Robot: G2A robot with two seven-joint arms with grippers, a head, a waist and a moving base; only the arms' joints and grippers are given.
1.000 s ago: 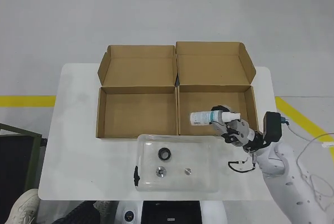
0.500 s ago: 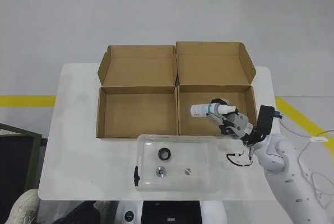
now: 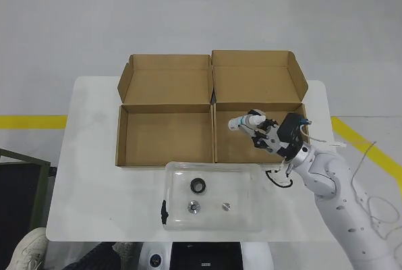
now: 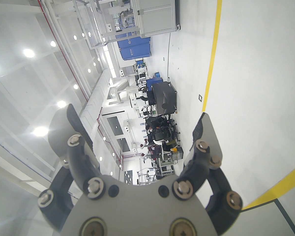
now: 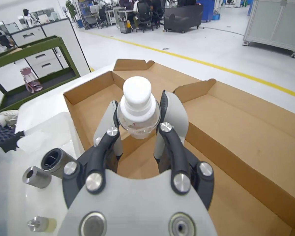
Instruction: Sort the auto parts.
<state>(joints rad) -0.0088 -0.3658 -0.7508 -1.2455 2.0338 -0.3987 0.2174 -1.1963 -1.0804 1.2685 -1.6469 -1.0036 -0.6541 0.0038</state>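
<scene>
right gripper [image 5: 139, 104] clamped on a bottle [image 3: 240, 123] over the right box [image 3: 231, 147], tray [image 3: 245, 202] has three metal parts [image 3: 199, 184], left gripper [image 4: 137, 114] spread wide

The bottle [image 5: 137, 109] is clear and white-capped, the boxes [image 3: 164, 138] brown, the table [image 3: 93, 169] white.

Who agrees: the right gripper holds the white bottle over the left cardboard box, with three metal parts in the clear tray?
Wrong box. The top view shows the right gripper holding the bottle over the right box; the rest stands.
</scene>
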